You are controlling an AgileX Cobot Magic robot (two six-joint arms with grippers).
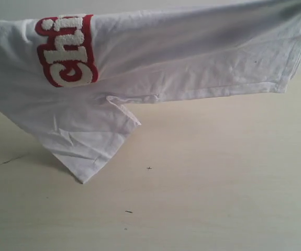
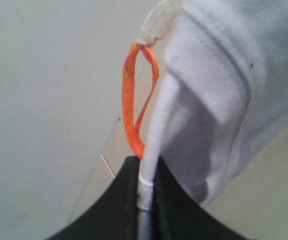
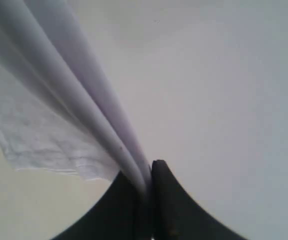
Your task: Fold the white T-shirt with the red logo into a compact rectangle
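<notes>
As 1 white T-shirt point(image 1: 192, 57) hangs, 1 red logo point(image 1: 66, 52) shows — partly.

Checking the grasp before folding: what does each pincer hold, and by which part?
Both hold the white T-shirt. The left pincer is shut on its ribbed collar beside the orange tag; the right pincer on bunched fabric at the hem end.

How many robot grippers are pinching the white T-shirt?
2. The left gripper is shut on the ribbed collar of the white T-shirt, beside the orange tag. The right gripper is shut on a bunched fold of it. Neither shows in the exterior view.
</notes>
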